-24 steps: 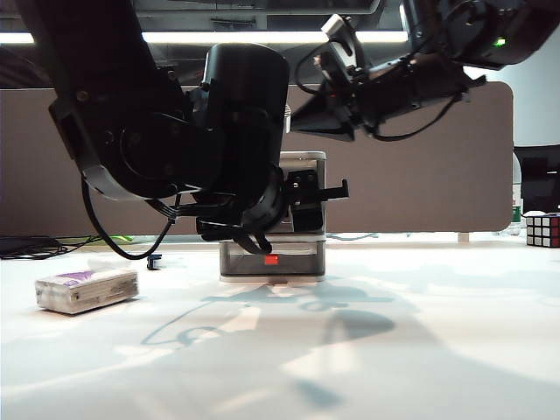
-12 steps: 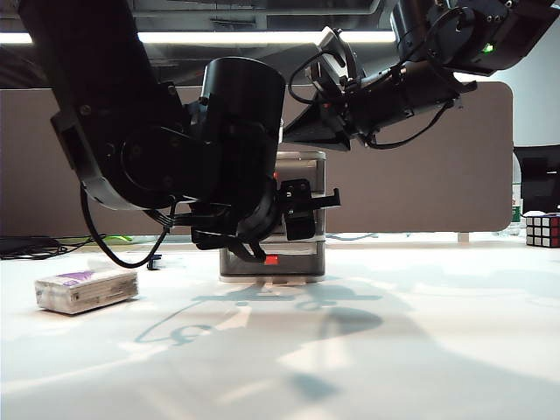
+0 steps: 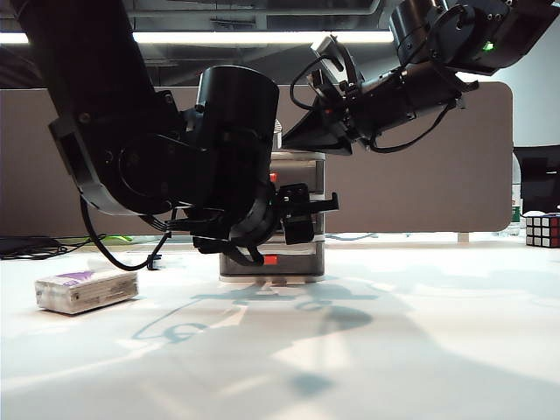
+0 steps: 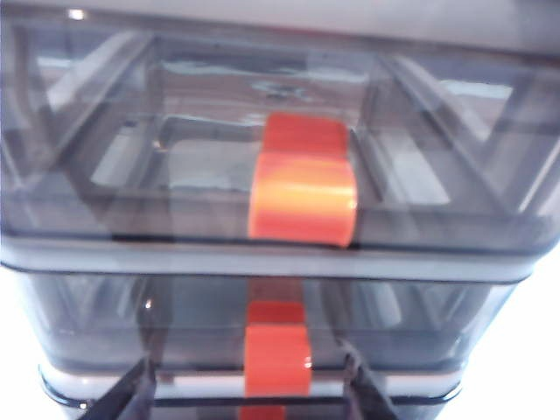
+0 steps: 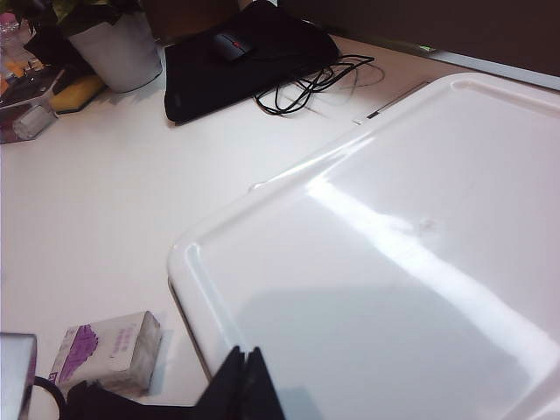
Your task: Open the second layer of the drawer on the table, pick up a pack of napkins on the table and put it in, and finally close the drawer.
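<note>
Meanwhile, the left arm's bulky black body filled the centre-left of the exterior view and hid most of the drawer (image 3: 302, 214), a small white-framed unit standing upright at mid-frame on the white surface (image 3: 420, 341). Only its right edge, its top corner, most of the bottom tier's front with its red tab, and an upper tier's red tab showed past the arm. The left gripper (image 3: 302, 214) sat right at the unit's front; in the left wrist view its fingertips (image 4: 131, 394) stood spread, one to each side of a red-orange tab on the lower of the two tiers seen there, without pinching it. Which tier that was, I cannot tell. The tier above showed its own tab (image 4: 304, 188) facing the camera.

The right gripper (image 5: 245, 385) hovered above the unit's white top (image 5: 394, 262), its fingers pressed together at the lower edge of the right wrist view.

The pack of napkins (image 3: 86, 290) lay flat at the far left of the exterior view, well apart from the drawer, its long axis running roughly left to right, purple patch upward. A colour cube (image 3: 542, 229) stood at the right edge.
</note>
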Robot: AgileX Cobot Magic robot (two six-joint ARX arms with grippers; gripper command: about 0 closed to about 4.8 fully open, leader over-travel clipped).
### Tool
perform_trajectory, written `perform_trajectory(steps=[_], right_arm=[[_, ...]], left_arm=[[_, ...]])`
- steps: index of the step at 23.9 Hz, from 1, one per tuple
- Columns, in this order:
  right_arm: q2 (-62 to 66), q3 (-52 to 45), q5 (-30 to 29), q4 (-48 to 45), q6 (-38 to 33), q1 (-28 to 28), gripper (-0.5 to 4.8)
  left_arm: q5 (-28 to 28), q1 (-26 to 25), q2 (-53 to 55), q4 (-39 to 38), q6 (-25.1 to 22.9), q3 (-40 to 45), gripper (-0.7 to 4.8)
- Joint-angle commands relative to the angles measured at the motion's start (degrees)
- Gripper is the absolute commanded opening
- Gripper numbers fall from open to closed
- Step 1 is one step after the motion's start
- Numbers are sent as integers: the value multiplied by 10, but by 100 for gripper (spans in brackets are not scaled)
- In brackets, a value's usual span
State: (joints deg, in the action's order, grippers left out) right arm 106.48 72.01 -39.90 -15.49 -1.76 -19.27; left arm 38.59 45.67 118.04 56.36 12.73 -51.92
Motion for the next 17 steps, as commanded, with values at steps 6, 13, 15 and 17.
perform_trajectory(steps=[6,13,15,17], right_arm=[[-1,0,1,8,6,-1,-5],[-1,0,1,8,6,-1,-5],[-1,0,1,9,6,-1,-5],[-1,0,1,16,8,-1,-5]], left_arm=[[-1,0,-1,35,-3,-2,236],[-1,0,-1,36,-3,-2,203],[-1,-1,-1,36,-3,-2,181],[-3,-1,-1,36,-3,-2,171]])
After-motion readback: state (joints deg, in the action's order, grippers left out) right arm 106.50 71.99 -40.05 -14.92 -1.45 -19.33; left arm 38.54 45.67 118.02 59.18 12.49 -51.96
